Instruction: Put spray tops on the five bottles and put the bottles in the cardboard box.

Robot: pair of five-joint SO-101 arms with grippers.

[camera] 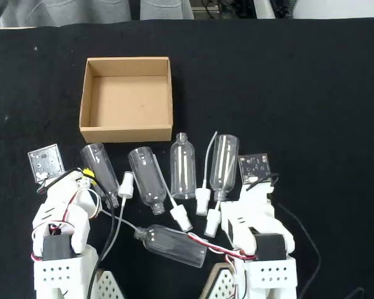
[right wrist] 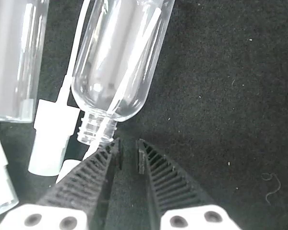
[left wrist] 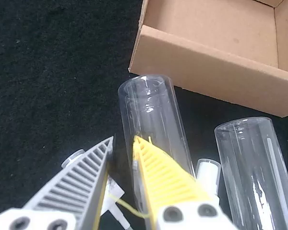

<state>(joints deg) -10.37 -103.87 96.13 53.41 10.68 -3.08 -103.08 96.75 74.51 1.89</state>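
Clear bottles [camera: 182, 165] lie among loose spray tops [camera: 202, 200] near the cardboard box [camera: 126, 134].

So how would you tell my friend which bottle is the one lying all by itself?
Find the cardboard box on the black table. On the robot's side of it, four clear bottles lie side by side in a row. Nearer the robot still is the lone bottle: only it lies crosswise, apart from the row.
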